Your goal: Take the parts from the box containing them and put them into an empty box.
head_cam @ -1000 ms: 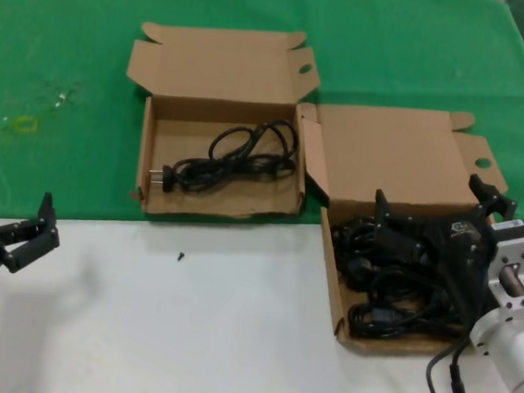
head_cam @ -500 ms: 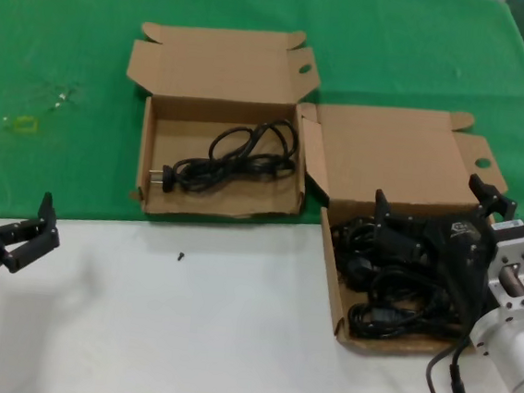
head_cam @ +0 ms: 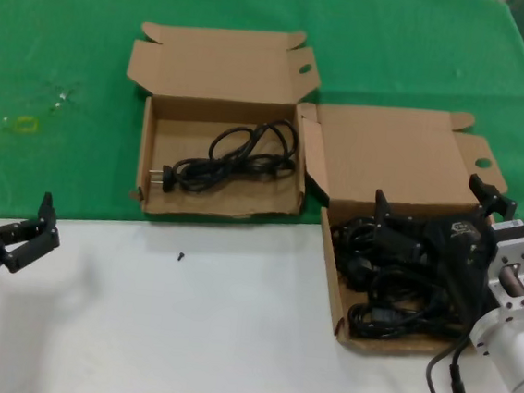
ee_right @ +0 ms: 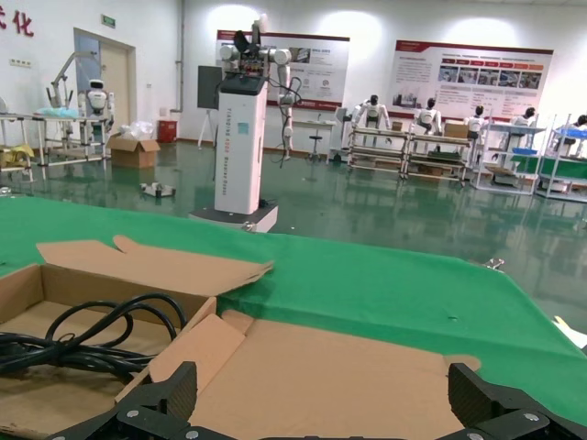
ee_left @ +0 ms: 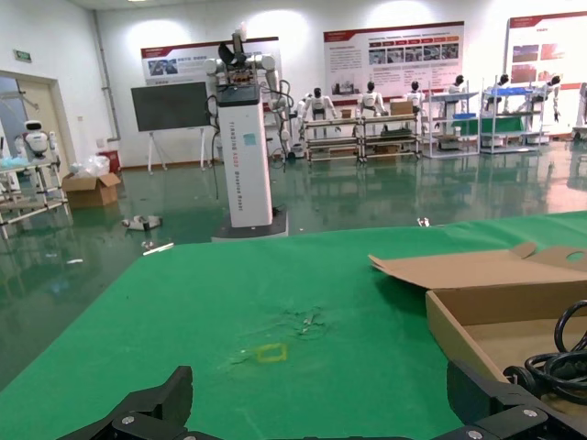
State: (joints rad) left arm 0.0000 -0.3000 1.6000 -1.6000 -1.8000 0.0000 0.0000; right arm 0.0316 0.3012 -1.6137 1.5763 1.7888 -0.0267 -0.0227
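One cord (head_cam: 229, 156) sits in your far-left box (head_cam: 150, 200); right gripper (head_cam: 432, 213), fingers wide, hovers over the near-right box's (head_cam: 330, 279) cords (head_cam: 390, 316); left gripper (head_cam: 28, 230), fingers wide, idles near-left.

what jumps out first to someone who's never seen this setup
Two open cardboard boxes: the right box, on the white table top, is heaped with black cords, with the right hand open just above the heap. The left box, on the green cloth, holds one cord. The left hand waits open at the near left.

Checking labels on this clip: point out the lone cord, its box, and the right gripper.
lone cord (head_cam: 238, 154), head view, coil middle.
left box (head_cam: 220, 202), head view, front wall.
right gripper (head_cam: 437, 206), head view, between its fingers.
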